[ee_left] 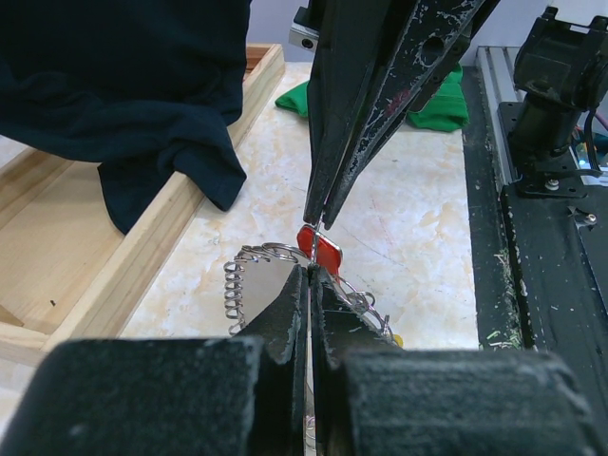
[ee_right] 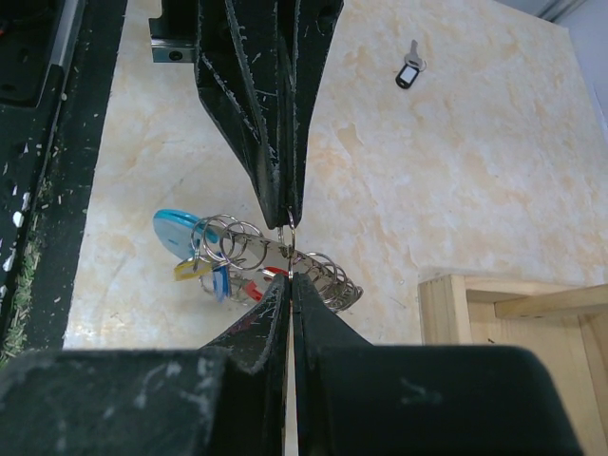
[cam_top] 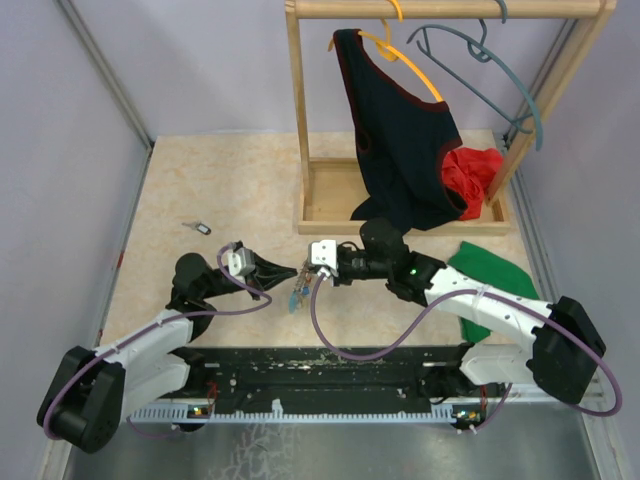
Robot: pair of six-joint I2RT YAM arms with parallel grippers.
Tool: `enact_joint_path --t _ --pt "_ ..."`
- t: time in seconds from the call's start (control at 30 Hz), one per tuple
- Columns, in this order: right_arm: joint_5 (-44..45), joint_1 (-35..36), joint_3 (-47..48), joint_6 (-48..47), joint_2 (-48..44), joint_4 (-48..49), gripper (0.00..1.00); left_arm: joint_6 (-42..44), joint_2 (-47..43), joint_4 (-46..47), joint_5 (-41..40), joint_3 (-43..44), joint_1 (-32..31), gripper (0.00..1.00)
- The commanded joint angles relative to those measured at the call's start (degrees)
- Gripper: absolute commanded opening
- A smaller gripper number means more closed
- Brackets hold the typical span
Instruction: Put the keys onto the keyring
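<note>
The table (cam_top: 230, 180) is being shared by a wooden rack (cam_top: 300, 130) at its far side and both arms at its middle. The left gripper (cam_top: 287, 271) and the right gripper (cam_top: 306, 266) are being held tip to tip, and each pair of jaws is being pressed together on the thin wire of the keyring (ee_right: 323, 275), which is being pinched between them. A red key (ee_left: 325, 251) is being carried on the wire right at the tips. A black key (cam_top: 197, 228) is lying well apart, towards the far left.
</note>
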Motion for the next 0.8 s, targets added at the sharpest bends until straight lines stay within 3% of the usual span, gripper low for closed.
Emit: enact_joint_path --t 0.0,0.77 --pt "-1.31 0.52 2.22 -0.02 -1.27 3.68 0.00 -0.37 0.07 2.17 1.44 1.65 0.20 0.01" --pt "-5.11 0.60 3.50 0.82 0.13 3.54 0.00 -1.59 1.92 3.42 4.16 2.57 0.20 0.01"
